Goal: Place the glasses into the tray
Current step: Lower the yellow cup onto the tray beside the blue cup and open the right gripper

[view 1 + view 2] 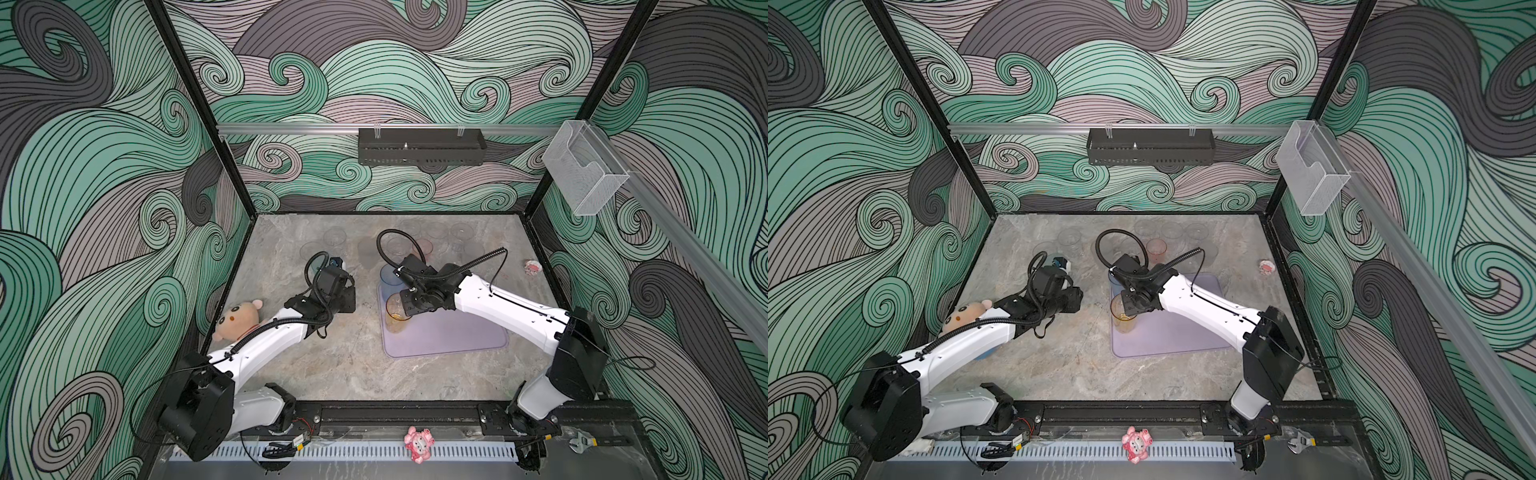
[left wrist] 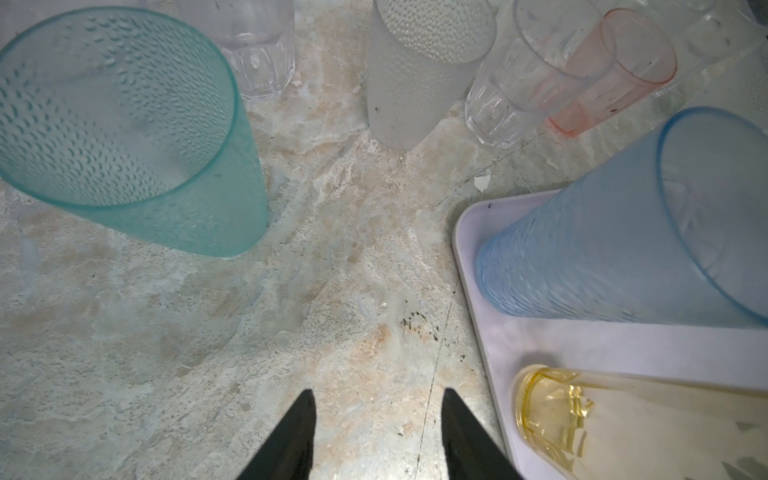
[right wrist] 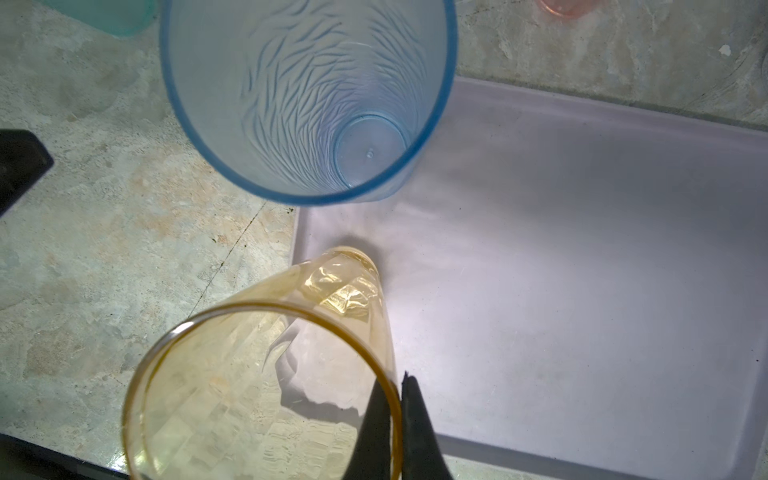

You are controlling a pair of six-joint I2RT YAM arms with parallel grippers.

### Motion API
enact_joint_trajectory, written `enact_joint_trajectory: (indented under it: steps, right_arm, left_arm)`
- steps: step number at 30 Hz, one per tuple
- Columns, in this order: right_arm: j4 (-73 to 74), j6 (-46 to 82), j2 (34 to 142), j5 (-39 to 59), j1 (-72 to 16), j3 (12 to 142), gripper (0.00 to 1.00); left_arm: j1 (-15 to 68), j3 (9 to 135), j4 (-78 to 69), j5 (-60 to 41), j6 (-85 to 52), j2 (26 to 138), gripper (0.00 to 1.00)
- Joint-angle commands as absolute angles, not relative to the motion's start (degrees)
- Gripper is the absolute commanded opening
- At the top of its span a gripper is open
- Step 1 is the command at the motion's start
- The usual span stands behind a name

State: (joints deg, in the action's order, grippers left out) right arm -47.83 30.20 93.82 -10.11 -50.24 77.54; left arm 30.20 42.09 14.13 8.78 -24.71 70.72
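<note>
The pale lilac tray (image 1: 457, 336) lies right of the table's middle. In its left part stand a tall blue glass (image 3: 307, 95) and an amber glass (image 3: 257, 374). My right gripper (image 3: 395, 386) is shut on the amber glass's rim, one finger inside and one outside. My left gripper (image 2: 378, 399) hovers open over bare table, nothing between its fingers. A teal glass (image 2: 124, 124) stands ahead of it on one side and the tray (image 2: 490, 332) on the other. A frosted glass (image 2: 419, 70), a pink glass (image 2: 615, 75) and clear glasses (image 2: 511, 83) stand behind on the table.
A plush bear (image 1: 239, 318) lies by the left wall beside my left arm. A small pink item (image 1: 532, 267) sits at the table's right edge. A black basket (image 1: 419, 147) and a clear box (image 1: 584, 166) hang on the walls. A pink toy (image 1: 419, 444) rests on the front rail.
</note>
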Motion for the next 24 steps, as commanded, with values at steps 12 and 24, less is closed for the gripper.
enact_joint_trajectory:
  steps: [12,24]
  right_arm:
    - [-48.7,28.5,94.0,-8.9,-50.4,80.3,0.16]
    - [-52.1,27.6,89.9,-7.8,-49.7,84.2,0.39]
  left_arm:
    - [30.6,41.9,12.0,9.0,-25.2,69.9,0.51]
    - [30.6,43.9,15.5,11.7,-24.6,68.7,0.52]
